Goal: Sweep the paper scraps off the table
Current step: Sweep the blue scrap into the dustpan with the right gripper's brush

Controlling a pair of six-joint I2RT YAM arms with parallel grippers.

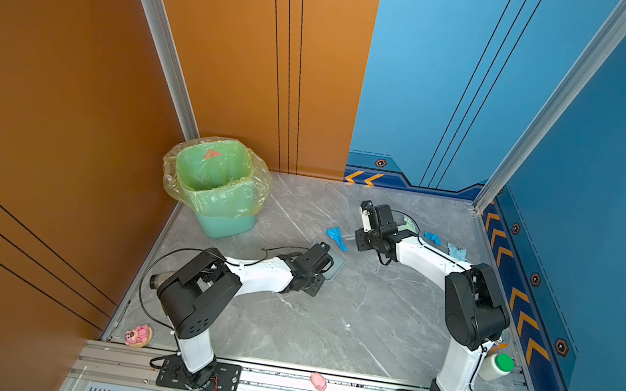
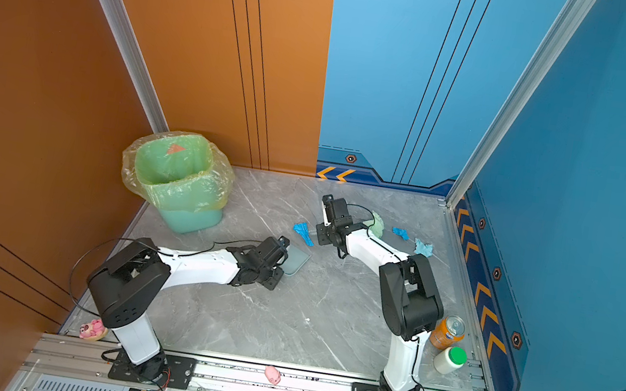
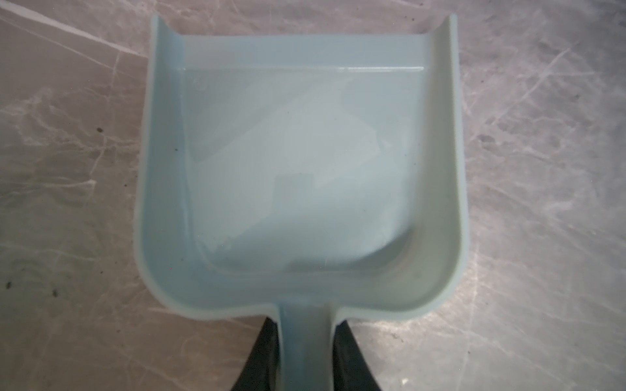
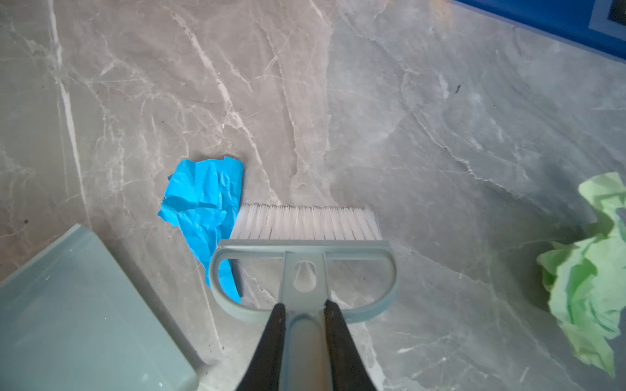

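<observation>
A crumpled blue paper scrap (image 4: pixel 203 210) lies on the grey marble table (image 1: pixel 325 324), its edge against the white bristles of a grey-blue brush (image 4: pixel 305 257). My right gripper (image 4: pixel 305 304) is shut on the brush handle. A pale green scrap (image 4: pixel 589 270) lies off to the brush's other side. Two smaller blue scraps (image 2: pixel 400 233) (image 2: pixel 423 247) sit farther right in a top view. My left gripper (image 3: pixel 305 325) is shut on the handle of the grey-blue dustpan (image 3: pixel 305 162), which rests empty on the table near the blue scrap (image 1: pixel 336 237).
A green bin (image 1: pixel 216 186) with a plastic liner stands at the back left, an orange piece inside. An orange can (image 2: pixel 447 332) and a white bottle (image 2: pixel 450 360) stand at the right edge. A pink pig toy (image 1: pixel 318 381) lies on the front rail.
</observation>
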